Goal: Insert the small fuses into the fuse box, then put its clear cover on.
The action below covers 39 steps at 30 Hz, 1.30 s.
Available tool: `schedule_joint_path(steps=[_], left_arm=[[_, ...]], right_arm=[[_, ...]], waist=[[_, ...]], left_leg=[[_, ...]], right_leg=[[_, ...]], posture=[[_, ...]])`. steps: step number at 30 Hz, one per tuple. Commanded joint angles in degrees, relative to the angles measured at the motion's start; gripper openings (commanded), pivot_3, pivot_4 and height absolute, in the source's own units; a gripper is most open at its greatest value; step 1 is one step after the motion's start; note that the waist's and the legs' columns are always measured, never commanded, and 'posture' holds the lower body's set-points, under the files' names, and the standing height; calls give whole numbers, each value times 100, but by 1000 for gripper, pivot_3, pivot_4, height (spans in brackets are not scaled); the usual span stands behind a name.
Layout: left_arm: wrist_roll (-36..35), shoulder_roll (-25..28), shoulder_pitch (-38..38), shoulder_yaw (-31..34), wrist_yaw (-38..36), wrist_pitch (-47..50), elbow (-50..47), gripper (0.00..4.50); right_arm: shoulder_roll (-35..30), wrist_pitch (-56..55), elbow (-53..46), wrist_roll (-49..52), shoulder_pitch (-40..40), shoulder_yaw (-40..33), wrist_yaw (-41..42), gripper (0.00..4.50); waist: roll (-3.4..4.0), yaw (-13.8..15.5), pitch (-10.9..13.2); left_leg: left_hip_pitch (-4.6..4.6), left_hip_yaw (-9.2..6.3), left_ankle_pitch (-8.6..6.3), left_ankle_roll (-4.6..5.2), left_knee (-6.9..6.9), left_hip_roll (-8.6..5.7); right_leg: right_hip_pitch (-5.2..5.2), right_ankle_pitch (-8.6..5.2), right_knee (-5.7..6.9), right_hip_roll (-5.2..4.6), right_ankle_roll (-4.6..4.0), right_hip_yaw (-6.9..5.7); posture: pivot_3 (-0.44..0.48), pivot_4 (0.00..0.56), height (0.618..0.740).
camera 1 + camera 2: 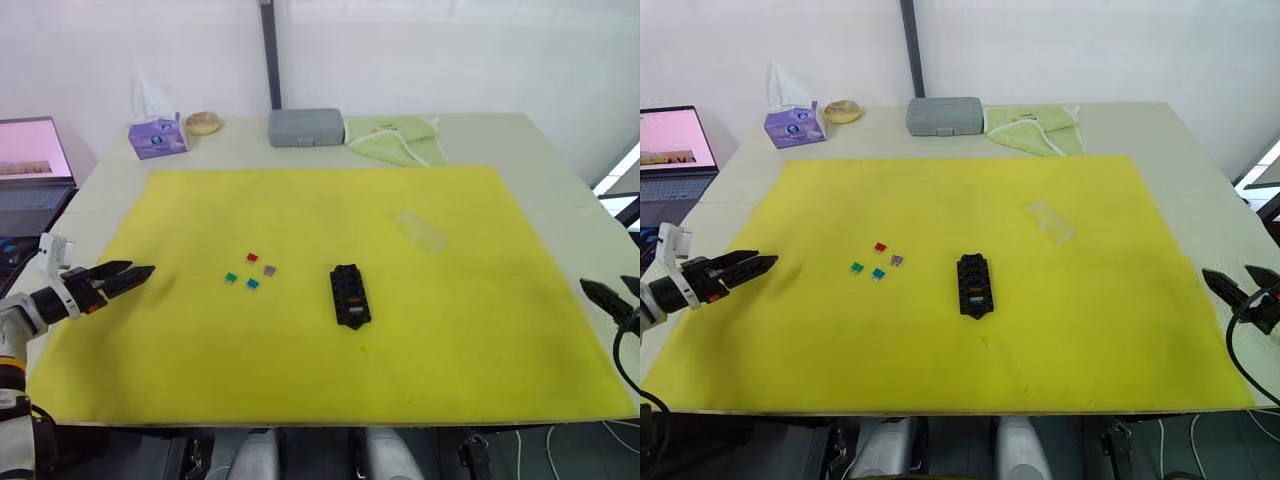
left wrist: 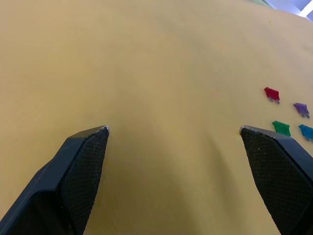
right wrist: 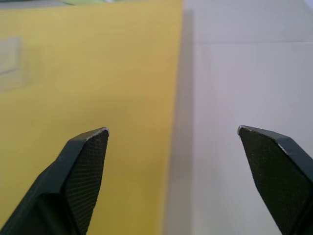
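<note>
Both claws wide, empty; bring your left claw (image 1: 140, 274) to the red fuse (image 1: 252, 257), pinch its plastic body squarely

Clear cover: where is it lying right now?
The clear cover lies on the yellow mat, right of centre, beyond and to the right of the fuse box.

The left gripper (image 2: 173, 129) stood spread wide, its two black textured fingers (image 2: 80, 169) apart over bare yellow mat (image 2: 146, 63). At the frame's right edge lay four small fuses, near one another: red (image 2: 272, 93), purple (image 2: 301, 108), green (image 2: 281, 128) and blue (image 2: 306, 131).
</note>
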Motion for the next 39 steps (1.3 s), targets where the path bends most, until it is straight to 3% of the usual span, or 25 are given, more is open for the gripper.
schedule_joint_path(steps=[1,9,15,21,27,33,39], left_arm=[[62,69,-100,115,-35,-147,94,4500],[26,59,-209,128,-234,7,139,4500],[-61,-65,-139,-328,-802,796,-963,4500],[-280,-341,-111,-980,-1092,1838,-2240,4500],[-178,-729,-105,-1273,-997,1838,-2308,4500],[-63,-805,-30,-1339,-896,1617,-2266,4500],[-58,-850,-2,-1388,-844,1658,-2240,4500]], right_arm=[[-88,256,8,-62,-99,-33,-303,4475],[-265,1517,-315,504,-228,-324,-291,4475],[-409,2285,-1533,1110,-208,-290,269,4475],[-399,3817,-3936,2599,-855,588,249,4475],[108,4237,-5699,3366,-1378,1803,-356,4475],[180,4419,-6405,4236,-1681,2208,-846,4475],[35,4350,-6517,4322,-1602,2400,-915,4475]], waist=[[0,8,0],[-1,18,0],[0,12,-1],[0,-20,-1],[-17,36,2],[-17,46,2],[-17,47,1]], left_leg=[[1,2,0,0,-1,0],[18,16,0,0,-8,1],[21,25,0,0,-8,2],[24,29,0,1,-8,17],[11,27,-2,2,-6,19],[2,27,-2,2,-1,18],[3,28,-2,2,-1,20]], right_leg=[[0,0,0,0,0,3],[5,0,1,1,0,19],[5,0,3,2,2,27],[3,0,5,12,1,35],[-2,0,-3,13,1,33],[-8,0,-3,4,2,33],[-8,0,-3,4,1,33]], posture=[[0,150,740],[0,150,740],[0,150,740],[0,150,740],[0,150,740],[0,150,740],[0,150,740]])
